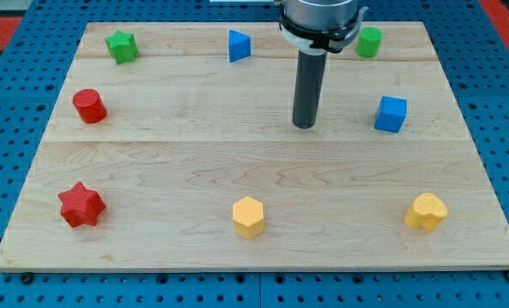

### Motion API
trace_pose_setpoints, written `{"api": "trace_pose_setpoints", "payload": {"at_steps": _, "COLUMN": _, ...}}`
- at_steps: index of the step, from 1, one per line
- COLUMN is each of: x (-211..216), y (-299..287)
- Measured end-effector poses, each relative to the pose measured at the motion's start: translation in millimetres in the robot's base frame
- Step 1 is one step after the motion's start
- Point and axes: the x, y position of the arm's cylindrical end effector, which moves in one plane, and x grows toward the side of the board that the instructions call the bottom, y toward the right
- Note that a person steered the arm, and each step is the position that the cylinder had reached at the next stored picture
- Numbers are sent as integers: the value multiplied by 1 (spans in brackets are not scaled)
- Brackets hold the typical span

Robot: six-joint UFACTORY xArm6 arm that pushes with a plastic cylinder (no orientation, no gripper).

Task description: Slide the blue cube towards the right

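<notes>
The rod has no jaws; my tip [304,126] rests on the table [194,162], left of the blue cube [391,114], apart.

We find no legible text, labels, brands, numbers or signs on the counter [263,162], blocks or rod.
</notes>
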Motion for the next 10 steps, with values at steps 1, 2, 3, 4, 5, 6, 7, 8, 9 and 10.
{"api": "trace_pose_setpoints", "payload": {"at_steps": 1, "x": -8, "y": 1}}
{"api": "trace_pose_setpoints", "payload": {"at_steps": 2, "x": 30, "y": 3}}
{"api": "trace_pose_setpoints", "payload": {"at_steps": 3, "x": 70, "y": 54}}
{"api": "trace_pose_setpoints", "payload": {"at_steps": 4, "x": 70, "y": 149}}
{"api": "trace_pose_setpoints", "payload": {"at_steps": 5, "x": 47, "y": 170}}
{"api": "trace_pose_setpoints", "payload": {"at_steps": 6, "x": 22, "y": 168}}
{"api": "trace_pose_setpoints", "payload": {"at_steps": 7, "x": 5, "y": 186}}
{"api": "trace_pose_setpoints", "payload": {"at_steps": 8, "x": -12, "y": 129}}
{"api": "trace_pose_setpoints", "payload": {"at_steps": 9, "x": -28, "y": 115}}
{"api": "trace_pose_setpoints", "payload": {"at_steps": 10, "x": -37, "y": 117}}
